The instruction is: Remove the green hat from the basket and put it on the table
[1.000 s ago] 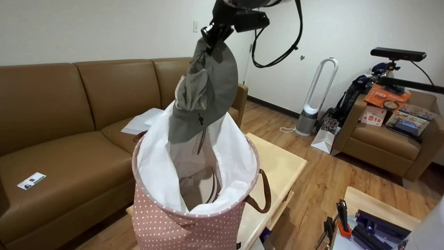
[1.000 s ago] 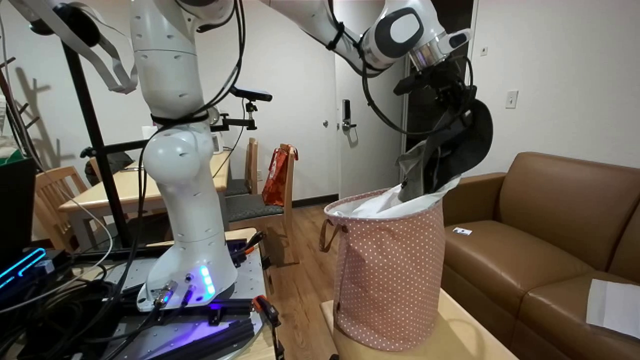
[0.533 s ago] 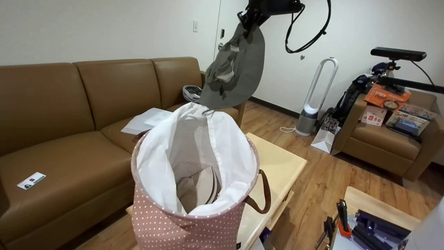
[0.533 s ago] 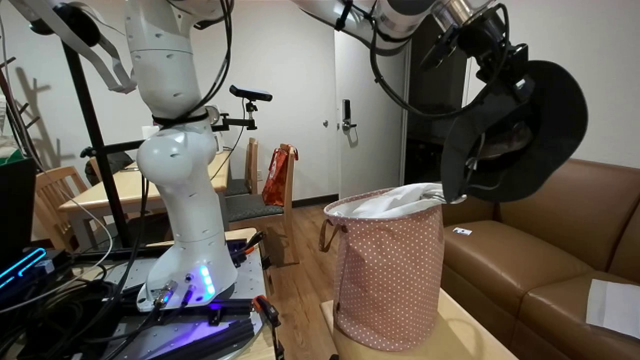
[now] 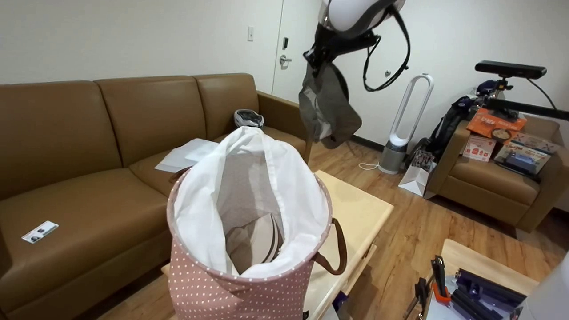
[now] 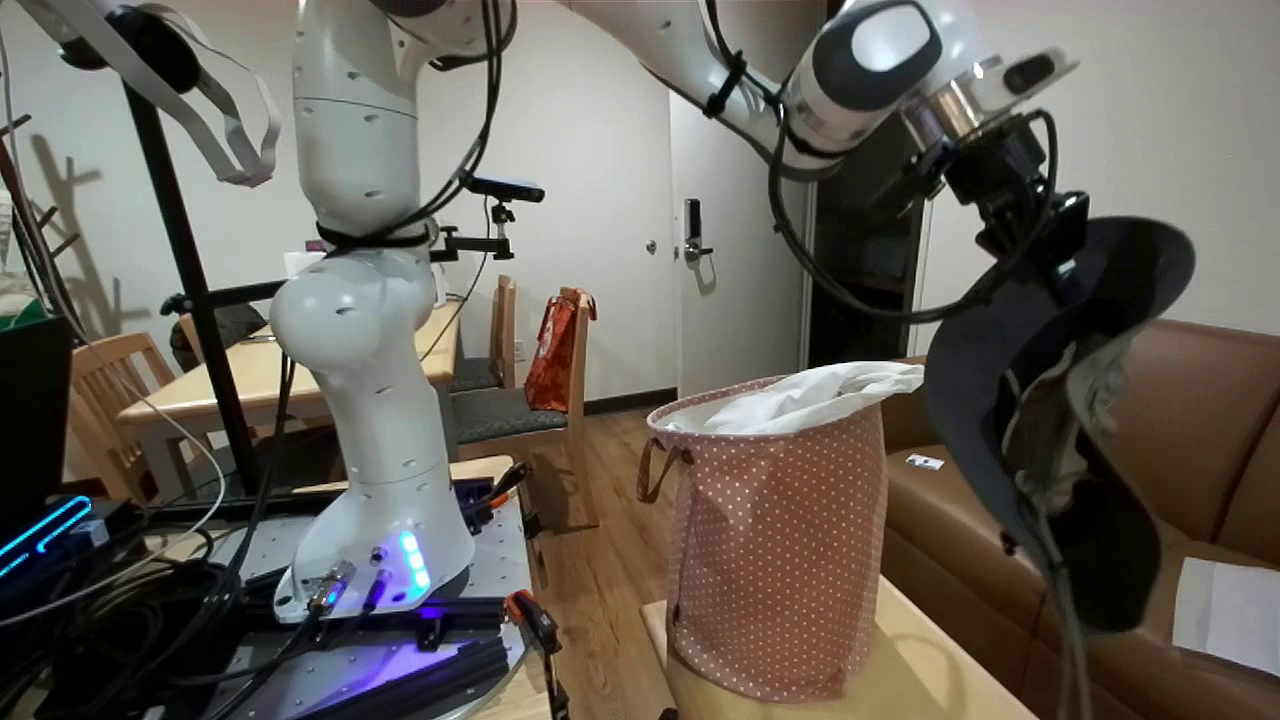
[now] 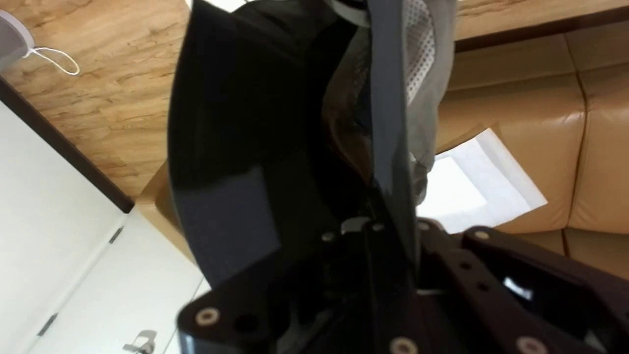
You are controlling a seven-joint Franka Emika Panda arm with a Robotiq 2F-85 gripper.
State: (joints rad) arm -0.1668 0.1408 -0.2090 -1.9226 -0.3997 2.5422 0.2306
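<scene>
Bearing a white card (image 5: 40,232) and white papers (image 5: 183,156), the brown sofa (image 5: 80,195) stands at left in an exterior view; just right of it the pink dotted basket (image 5: 240,298) sits upright on the bench (image 5: 360,202), with a beige cloth piece (image 5: 253,240) inside. Farther right and higher, the end effector (image 5: 316,71) pinches the brim of the green hat (image 5: 331,106), which hangs in the air outside the basket. Beyond stand a bladeless fan (image 5: 394,153) and a brown armchair (image 5: 491,186) carrying boxes (image 5: 485,122).

A brown sofa (image 5: 151,133) stands before a white wall (image 5: 133,40) on a wooden floor (image 5: 406,226).
</scene>
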